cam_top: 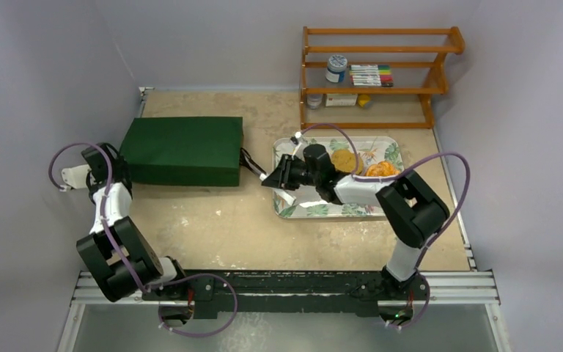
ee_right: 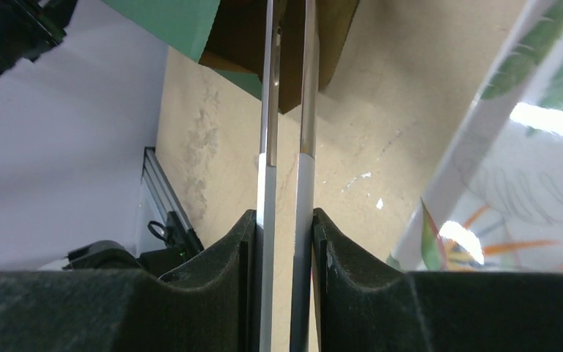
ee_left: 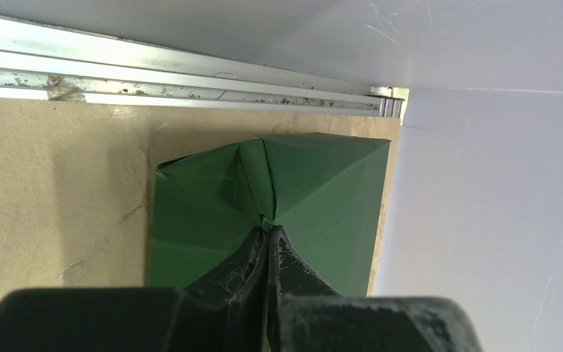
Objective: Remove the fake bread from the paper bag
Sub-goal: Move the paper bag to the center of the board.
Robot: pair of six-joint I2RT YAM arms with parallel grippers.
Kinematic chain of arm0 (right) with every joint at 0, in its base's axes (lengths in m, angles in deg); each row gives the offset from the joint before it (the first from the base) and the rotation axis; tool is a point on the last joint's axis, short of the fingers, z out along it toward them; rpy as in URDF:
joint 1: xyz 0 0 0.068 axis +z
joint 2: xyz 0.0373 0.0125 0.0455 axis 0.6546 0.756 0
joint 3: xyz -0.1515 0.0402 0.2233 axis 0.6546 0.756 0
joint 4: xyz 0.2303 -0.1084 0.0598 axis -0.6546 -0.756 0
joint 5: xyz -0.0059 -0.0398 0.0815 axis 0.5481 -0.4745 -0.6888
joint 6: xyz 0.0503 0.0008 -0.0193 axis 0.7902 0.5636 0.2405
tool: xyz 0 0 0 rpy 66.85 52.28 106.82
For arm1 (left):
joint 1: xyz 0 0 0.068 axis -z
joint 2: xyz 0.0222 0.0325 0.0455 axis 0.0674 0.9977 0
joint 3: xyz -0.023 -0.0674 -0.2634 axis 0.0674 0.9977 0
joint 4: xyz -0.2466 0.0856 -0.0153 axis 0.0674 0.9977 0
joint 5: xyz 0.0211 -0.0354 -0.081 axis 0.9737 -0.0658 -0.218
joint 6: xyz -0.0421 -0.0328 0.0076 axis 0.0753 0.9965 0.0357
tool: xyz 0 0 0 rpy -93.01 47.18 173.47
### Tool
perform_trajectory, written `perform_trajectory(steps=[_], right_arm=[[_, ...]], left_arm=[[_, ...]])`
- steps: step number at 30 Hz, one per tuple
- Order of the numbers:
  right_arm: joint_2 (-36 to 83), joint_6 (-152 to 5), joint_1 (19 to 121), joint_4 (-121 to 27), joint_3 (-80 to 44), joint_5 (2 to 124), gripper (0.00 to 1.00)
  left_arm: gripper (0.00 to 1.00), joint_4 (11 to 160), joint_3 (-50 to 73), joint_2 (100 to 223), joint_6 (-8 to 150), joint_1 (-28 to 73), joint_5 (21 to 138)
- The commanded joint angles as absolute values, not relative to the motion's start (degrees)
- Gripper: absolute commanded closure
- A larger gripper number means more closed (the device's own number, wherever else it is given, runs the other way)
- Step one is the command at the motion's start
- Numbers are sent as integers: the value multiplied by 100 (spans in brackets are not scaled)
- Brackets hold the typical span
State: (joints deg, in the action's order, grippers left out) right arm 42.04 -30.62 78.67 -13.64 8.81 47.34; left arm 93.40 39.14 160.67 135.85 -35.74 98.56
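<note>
Grey walls stand close around the beige table (cam_top: 212,220). On its left half the paper bag (cam_top: 183,150) lies flat on its side, with its mouth turned to the right. Your left gripper (ee_left: 267,231) is closed on a fold at the bottom of the bag, so it pins that end. Your right gripper (ee_right: 284,220) is clamped on a pair of tongs (ee_right: 267,183), and their tips reach toward the brown mouth of the bag. Whether they go inside, I cannot tell.

Of the fake bread, a round tan bun (cam_top: 344,160) and an orange pastry (cam_top: 381,169) lie on the leaf-patterned tray (cam_top: 322,209) at the right. The inside of the bag is hidden, so I only suppose that more pieces are there.

I judge the bread to be light and probably smooth, so it may slip from the thin tong arms. Take each piece across its middle, and take a long piece near its centre so that it does not tip. The bag is thin paper: light, easy to crumple and easy to slide. The pinch on its bottom should hold it in place when you pull.

The rim of the tray stands just beside your right gripper, between the bag and the pieces on the tray, so you must lift over it. A wooden shelf (cam_top: 377,50) with a jar and markers is at the back, well apart from your path.
</note>
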Motion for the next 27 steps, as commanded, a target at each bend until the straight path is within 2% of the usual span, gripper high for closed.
perform_trajectory(steps=[1,4,11,23,27], right_arm=[[4430,-3460,8087,-1307,274,4554,97],[4532,-3590,8355,-1287,-28,4455,97],[4181,-3586,9028,-1241,135,4645,97],[3542,-3520,9777,-1655,489,5365,97],[3428,-3389,9786,-1861,804,5723,92]], left_arm=[[100,9144,3641,16203,13217,-3636,9739],[100,8970,3593,16538,13013,-3631,9527],[93,8863,3123,17405,12290,-3270,9262],[88,8513,2040,18610,12662,-1740,9577],[88,8523,2147,18491,12801,-1650,9756]])
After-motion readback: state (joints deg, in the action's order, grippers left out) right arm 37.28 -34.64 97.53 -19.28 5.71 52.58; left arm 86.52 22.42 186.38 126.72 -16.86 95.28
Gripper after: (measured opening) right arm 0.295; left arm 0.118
